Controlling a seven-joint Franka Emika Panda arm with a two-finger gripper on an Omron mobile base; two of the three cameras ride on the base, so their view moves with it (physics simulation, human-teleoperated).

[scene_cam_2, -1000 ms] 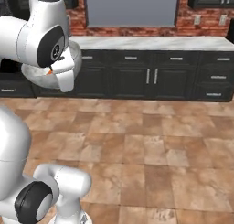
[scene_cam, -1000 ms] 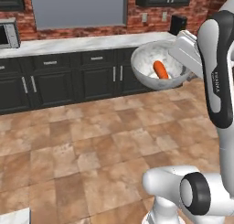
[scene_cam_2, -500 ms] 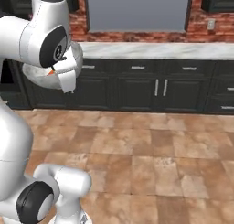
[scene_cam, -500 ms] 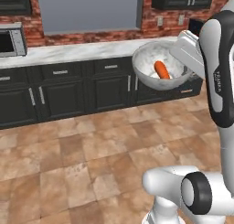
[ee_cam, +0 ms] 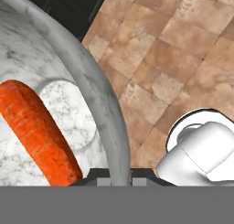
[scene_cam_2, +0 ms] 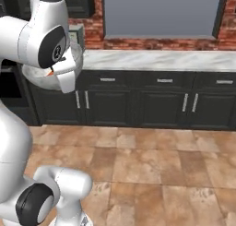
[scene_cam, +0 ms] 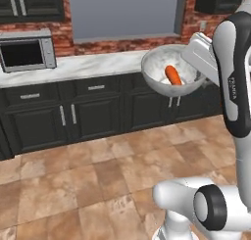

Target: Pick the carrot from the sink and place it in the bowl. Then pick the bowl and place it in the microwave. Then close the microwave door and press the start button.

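Note:
The mottled grey-white bowl (scene_cam: 159,82) hangs in the air in front of the counter, with the orange carrot (scene_cam: 172,75) lying inside it. My gripper (scene_cam: 193,67) is shut on the bowl's right rim. In the hand view the bowl's wall (ee_cam: 64,54) runs down between my fingertips, and the carrot (ee_cam: 39,127) rests on the bowl's bottom. In the right base view the bowl (scene_cam_2: 39,80) is mostly hidden behind my hand, with a sliver of carrot (scene_cam_2: 49,73) showing beside the gripper (scene_cam_2: 64,77). The sink and the task's microwave are out of view.
A small silver countertop microwave (scene_cam: 27,53) stands on the marble counter (scene_cam: 98,65) at the left. Dark lower cabinets (scene_cam: 73,111) run along the wall under a large window (scene_cam: 122,13). Brown tile floor (scene_cam: 73,175) lies open between the base and the cabinets.
The whole scene has slid to the right in both base views, so the camera has turned left. The countertop microwave has come further into view. The bowl with the carrot stays in my grip.

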